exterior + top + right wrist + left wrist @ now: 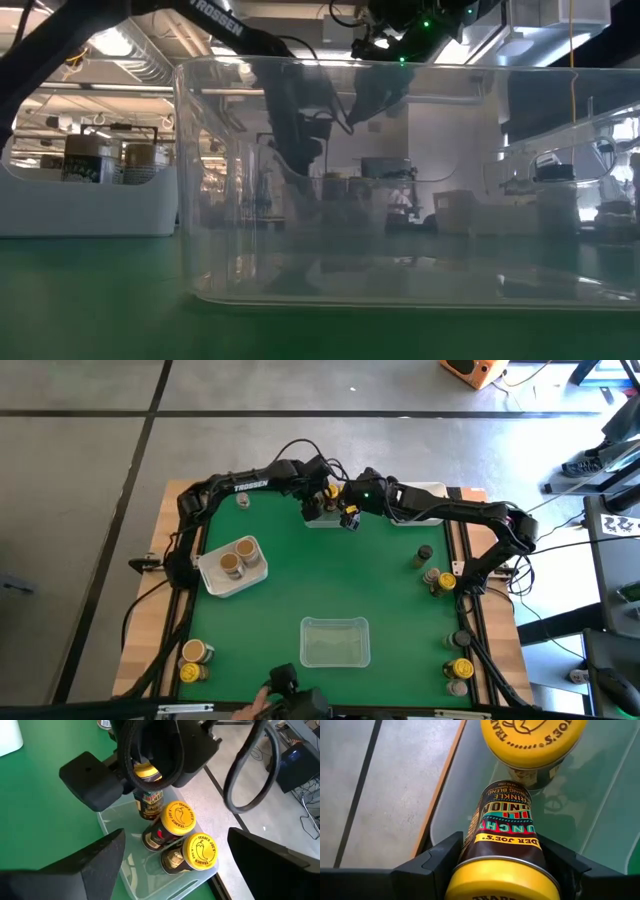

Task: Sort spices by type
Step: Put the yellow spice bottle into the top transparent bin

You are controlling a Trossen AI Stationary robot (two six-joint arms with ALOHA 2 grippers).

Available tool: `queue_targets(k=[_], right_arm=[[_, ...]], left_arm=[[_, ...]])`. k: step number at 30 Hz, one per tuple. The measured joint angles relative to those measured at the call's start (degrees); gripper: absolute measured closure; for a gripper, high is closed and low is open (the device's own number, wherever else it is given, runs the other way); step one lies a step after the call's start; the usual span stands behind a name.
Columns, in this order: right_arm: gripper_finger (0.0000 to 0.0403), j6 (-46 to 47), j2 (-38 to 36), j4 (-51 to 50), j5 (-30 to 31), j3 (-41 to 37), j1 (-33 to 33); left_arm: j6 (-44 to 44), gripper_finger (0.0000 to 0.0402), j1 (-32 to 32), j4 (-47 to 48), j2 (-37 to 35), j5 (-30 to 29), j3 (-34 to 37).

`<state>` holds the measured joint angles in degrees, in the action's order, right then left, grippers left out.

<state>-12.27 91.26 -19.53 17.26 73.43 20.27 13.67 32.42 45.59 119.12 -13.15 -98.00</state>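
One yellow-lidded, dark-labelled spice jar (502, 845) is clamped in the left gripper (502, 870) over the clear plastic tub (120, 852) holding two yellow-lidded jars (192, 845); next, seemingly, lower and release. The right gripper (175, 865) hovers wide open beside it.

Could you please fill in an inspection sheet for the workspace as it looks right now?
Surface: green mat on a wooden table.
Job's things: two yellow-lidded jars in a clear tub at the far edge; a third yellow-lidded jar held over it; two tan-lidded jars in a white tub; loose jars at the near left and along the right edge.
Clutter: empty clear tub near the front.
Hands: left hand shut on the third jar; right hand open, close above the same tub.
Cables: black cables on the arms.
Surroundings: grey floor; lab benches beyond.
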Motion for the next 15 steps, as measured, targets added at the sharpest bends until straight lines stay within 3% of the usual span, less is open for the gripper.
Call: queue_targets(k=[15], right_arm=[[0.0052, 0.0, 0.0, 0.0, -0.4, 0.0, 0.0]], left_arm=[[-2.1, 0.018, 0.0, -1.0, 0.2, 0.0, 0.0]])
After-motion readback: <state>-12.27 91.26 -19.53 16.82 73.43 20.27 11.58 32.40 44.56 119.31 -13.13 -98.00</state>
